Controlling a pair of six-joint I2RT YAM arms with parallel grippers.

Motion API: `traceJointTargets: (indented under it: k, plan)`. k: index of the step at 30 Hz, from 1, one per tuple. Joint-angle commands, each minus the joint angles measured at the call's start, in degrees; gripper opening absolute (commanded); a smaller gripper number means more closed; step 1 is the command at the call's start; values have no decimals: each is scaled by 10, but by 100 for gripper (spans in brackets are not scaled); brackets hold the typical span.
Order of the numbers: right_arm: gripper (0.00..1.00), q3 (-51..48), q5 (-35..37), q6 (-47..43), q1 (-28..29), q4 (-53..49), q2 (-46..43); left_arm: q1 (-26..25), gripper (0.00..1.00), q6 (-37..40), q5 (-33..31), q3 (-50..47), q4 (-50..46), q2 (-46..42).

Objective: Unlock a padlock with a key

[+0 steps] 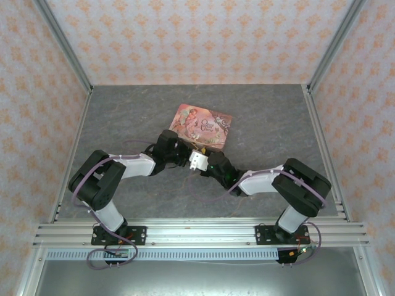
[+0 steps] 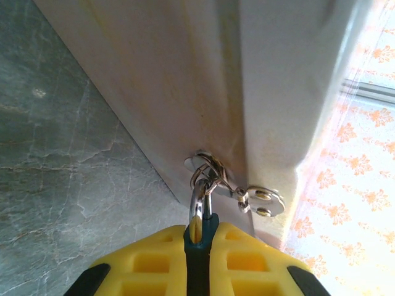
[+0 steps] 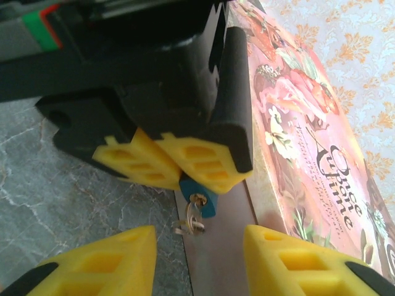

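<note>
Grey marbled table [image 1: 123, 120], pink picture-printed tin [image 1: 202, 125] resting on it and turned askew, grey surface stretching left, right and beyond the tin, aluminium rail [image 1: 197, 233] along the edge nearer than the tin

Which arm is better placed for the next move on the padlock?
Probably right. The right pincer stands open facing the padlock and the metal piece hanging from it; the left pincer is shut on the padlock.

The padlock [image 3: 208, 202] is teal, the tin [image 1: 203, 123] pink with printed pictures, the table [image 1: 123, 117] grey-marbled, the walls [image 1: 185, 37] orange-flowered.
</note>
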Motion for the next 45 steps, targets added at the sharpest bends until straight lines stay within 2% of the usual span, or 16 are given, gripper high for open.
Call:
traceJointTargets:
  k: [1, 6, 21, 27, 30, 37, 45]
  plan:
    - [37, 17, 11, 10, 4, 32, 17, -5, 0, -5, 7, 15, -5, -7]
    - [29, 23, 15, 16, 4, 35, 36, -5, 0, -10, 9, 14, 0, -5]
    - [18, 33, 16, 33, -2, 51, 62, -7, 0, -11, 14, 15, 2, -3]
    - [6, 34, 18, 66, -12, 64, 68, -7, 0, -12, 16, 14, 8, 0]
    - [0, 33, 17, 93, -19, 68, 65, -7, 0, -14, 17, 12, 13, 1]
    - [0, 28, -14, 198, -31, 56, 43, -8, 0, -14, 16, 11, 14, 3]
    - [0, 4, -41, 337, -38, 90, 47, -8, 0, -9, 13, 8, 12, 5]
